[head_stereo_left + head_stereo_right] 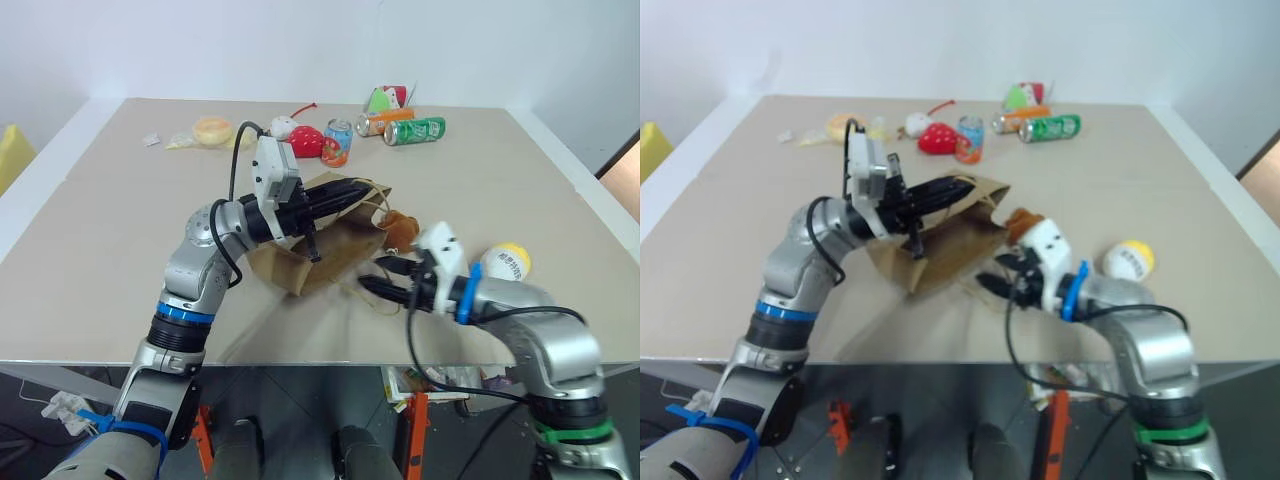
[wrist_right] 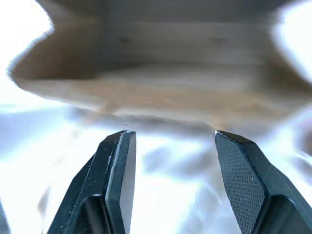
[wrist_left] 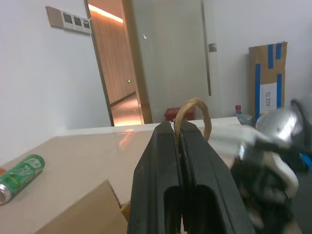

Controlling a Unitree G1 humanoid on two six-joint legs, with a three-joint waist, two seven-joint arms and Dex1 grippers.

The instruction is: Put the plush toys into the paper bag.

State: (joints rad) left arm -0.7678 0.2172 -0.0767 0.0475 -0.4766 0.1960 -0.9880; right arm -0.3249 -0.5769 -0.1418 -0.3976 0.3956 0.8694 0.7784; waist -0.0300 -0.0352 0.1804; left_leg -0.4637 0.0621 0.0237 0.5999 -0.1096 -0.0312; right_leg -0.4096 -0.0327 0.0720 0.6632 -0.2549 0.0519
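While the paper bag (image 1: 320,245) is lying on its side near the middle of the table (image 1: 120,240), its handle is pinched by the left gripper (image 1: 345,197). The L fingers (image 3: 195,180) are clenched tight on a thin loop handle (image 3: 192,114), and the bag's mouth is held up a bit, facing right.

Just right of the mouth, the brown furry toy (image 1: 400,228) is seen on the table, touching or very close to the bag's edge; whether it is partly inside can't be told.

The right gripper (image 1: 385,277) is hung low just near the mouth, nearer than the brown toy. Its two fingers (image 2: 117,180) are spread apart w/ nothing between them, so it is released. The dark inside of the bag is seen past them.

The white egg toy w/ yellow top (image 1: 506,261) is set on the table behind the R arm, well apart from the bag.

At the far side, a red strawberry toy (image 1: 305,140), a blue-and-orange can (image 1: 337,142), a green can (image 1: 414,131) and an orange can (image 1: 383,121) are laid out.
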